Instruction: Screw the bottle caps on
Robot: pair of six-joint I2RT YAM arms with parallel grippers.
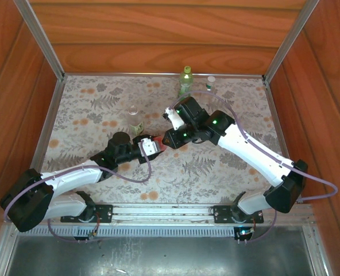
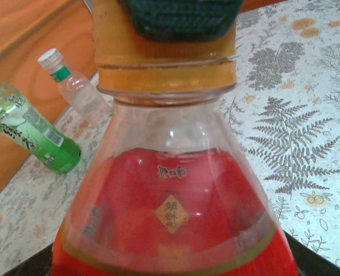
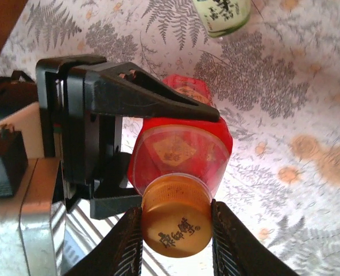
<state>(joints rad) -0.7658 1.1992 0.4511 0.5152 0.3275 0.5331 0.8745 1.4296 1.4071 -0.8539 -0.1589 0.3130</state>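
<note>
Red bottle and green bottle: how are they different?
The red bottle is gripped by the left pincer; the green bottle stands free near the far edge of the table. The red bottle's orange cap is pinched by the right pincer; nothing touches the green bottle's yellow-green cap. Both are small plastic bottles with a cap on top.
</note>
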